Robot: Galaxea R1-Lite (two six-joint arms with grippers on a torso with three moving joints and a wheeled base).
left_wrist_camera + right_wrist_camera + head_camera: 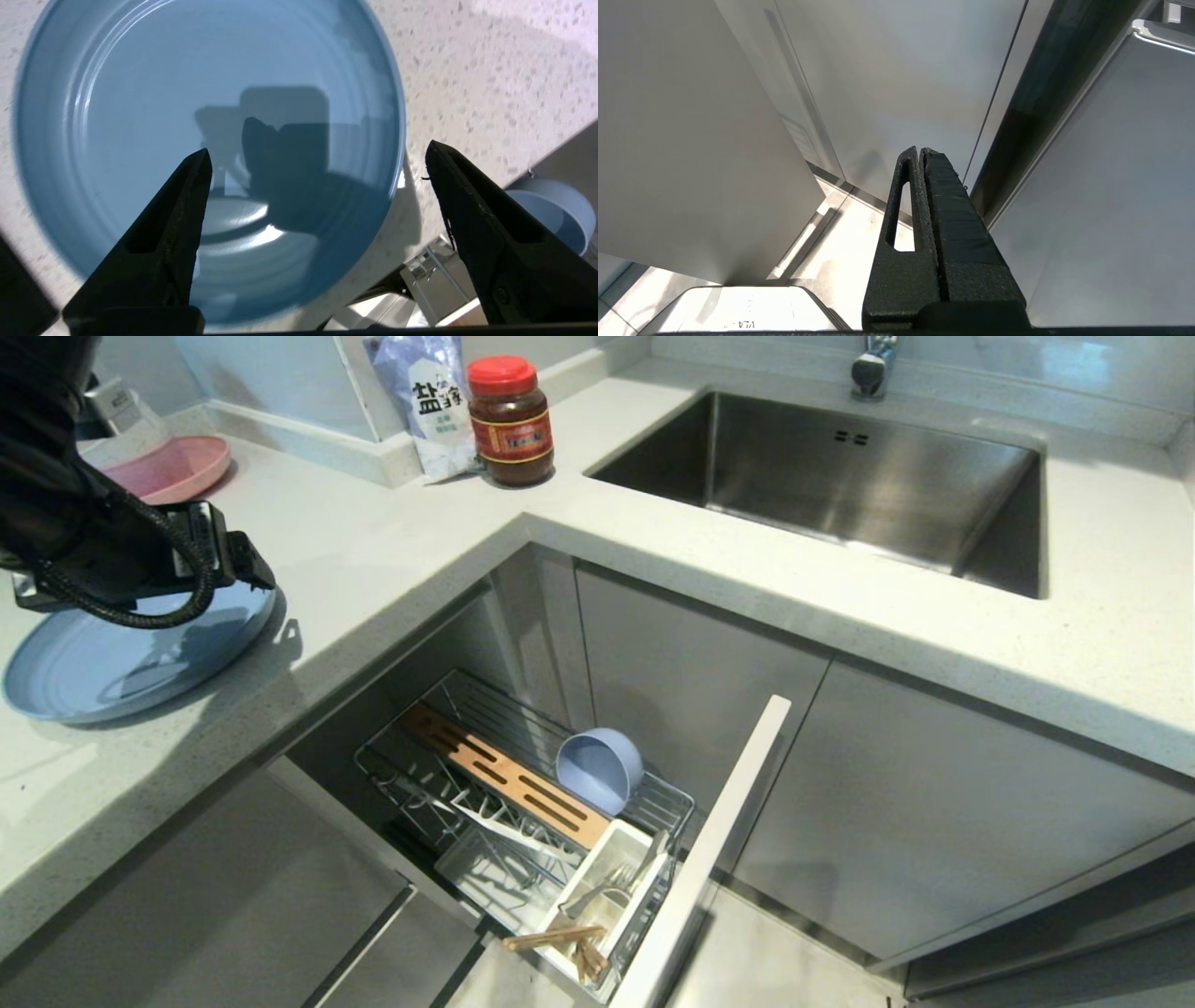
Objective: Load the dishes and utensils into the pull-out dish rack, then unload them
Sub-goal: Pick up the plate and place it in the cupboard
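Chrome wire rack: the pull-out dish rack (523, 803) stands drawn out of the lower cabinet, nearest the camera, its flat grey front panel (700, 859) at the near end.
Cutlery caddy: white plastic caddy (607, 896) at the rack's front; the wooden chopsticks (555, 938) lie across its near end, and the silver cutlery (607, 887) rests inside.
Bowl: the small light-blue bowl (599, 770) lies tipped on its side in the rack, beside the slotted wooden strip (504, 775).
Plate: the light-blue plate (205, 154) lies flat on the speckled countertop (392, 551), near its edge above the rack.
Left gripper: the left gripper (317, 154) hangs over the plate with fingers spread wide, holding nothing.
Right gripper: the right gripper (920, 151) is parked low by the cabinet fronts, fingers pressed together.
Far counter: pink plate (173, 467), red-lidded jar (509, 422), white bag (434, 401), steel sink (840, 476).
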